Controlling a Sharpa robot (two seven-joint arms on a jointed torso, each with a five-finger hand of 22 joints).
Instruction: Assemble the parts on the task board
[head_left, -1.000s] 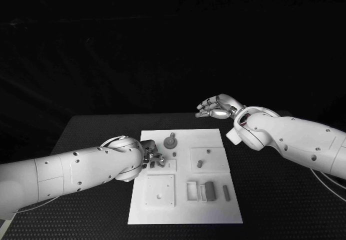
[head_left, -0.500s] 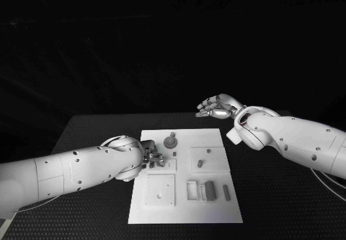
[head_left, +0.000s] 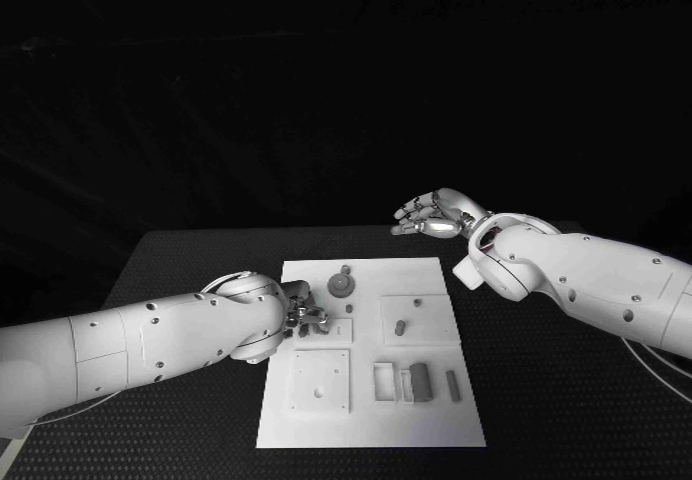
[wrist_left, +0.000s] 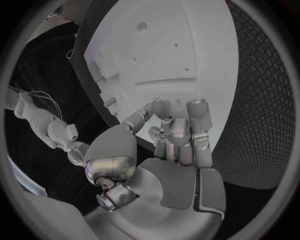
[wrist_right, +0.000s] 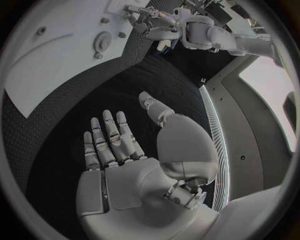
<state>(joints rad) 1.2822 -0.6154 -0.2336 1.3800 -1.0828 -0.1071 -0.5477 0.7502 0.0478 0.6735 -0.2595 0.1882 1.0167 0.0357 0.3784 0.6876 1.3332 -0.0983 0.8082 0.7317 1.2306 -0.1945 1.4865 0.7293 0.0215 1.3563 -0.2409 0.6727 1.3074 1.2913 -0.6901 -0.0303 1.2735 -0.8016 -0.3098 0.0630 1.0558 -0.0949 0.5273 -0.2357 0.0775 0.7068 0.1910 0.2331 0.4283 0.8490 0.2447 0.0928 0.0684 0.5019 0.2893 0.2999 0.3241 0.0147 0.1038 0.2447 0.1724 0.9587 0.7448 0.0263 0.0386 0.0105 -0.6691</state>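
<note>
**White board centred, left hand low at its edge, right hand raised off it**

White task board (head_left: 369, 350) lies lengthwise in the middle of your black table (head_left: 173, 270). Your left hand (head_left: 304, 312) hovers at the board's left edge, about midway along it. Its fingers are curled in tight together over the plate; from the left wrist view (wrist_left: 178, 135) you cannot tell whether anything is pinched between them.

Just beyond that hand, toward the far end of the board, stands a round grey gear-like part (head_left: 340, 285). Across from it, a small grey peg (head_left: 398, 326) stands upright in a raised square block. Nearer the robot, a dark upright block (head_left: 418, 380) sits in a slot, with a thin grey bar (head_left: 451, 385) lying just beside it on the right.

Your right hand (head_left: 433, 215) hangs just beyond the far right corner of the board, well apart from every part. The right wrist view (wrist_right: 119, 140) shows its fingers spread and the palm holding nothing.
</note>
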